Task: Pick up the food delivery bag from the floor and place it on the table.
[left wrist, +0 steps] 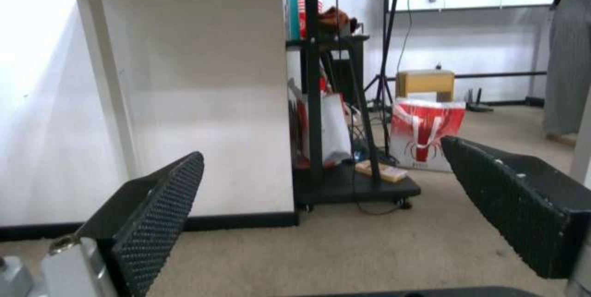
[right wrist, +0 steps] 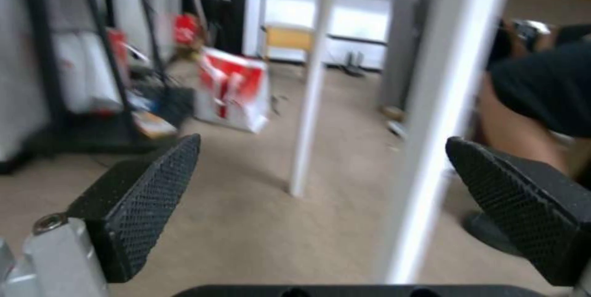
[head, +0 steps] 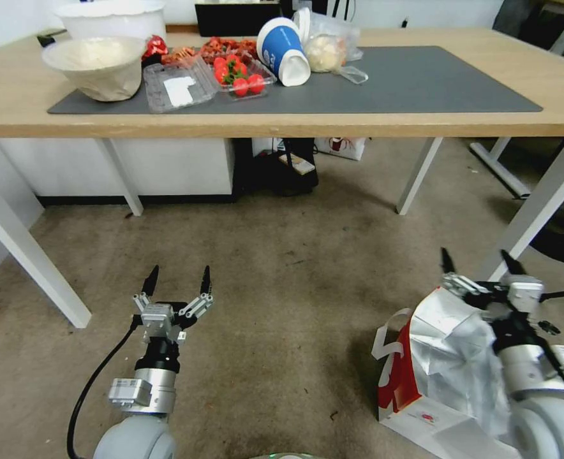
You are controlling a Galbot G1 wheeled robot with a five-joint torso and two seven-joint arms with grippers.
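Note:
The food delivery bag (head: 445, 366) stands on the floor (head: 282, 287) at the lower right of the head view, white with a red side panel, crumpled silver foil at its mouth and a white handle on its left. My right gripper (head: 480, 262) hangs open just above the bag's far edge, its fingers pointing toward the table (head: 282, 121); nothing is between them (right wrist: 320, 195). My left gripper (head: 178, 280) is open over bare carpet at the lower left, holding nothing (left wrist: 320, 204). The light-wood table carries a dark grey mat (head: 409, 83).
On the mat's left half sit a pale bowl (head: 97, 67), clear trays of red fruit (head: 237, 73), a blue and white cup (head: 285, 51) and a plastic bag (head: 330, 48). White table legs (head: 537, 197) stand close to the right gripper. A smaller red and white bag (left wrist: 425, 135) sits beyond the table.

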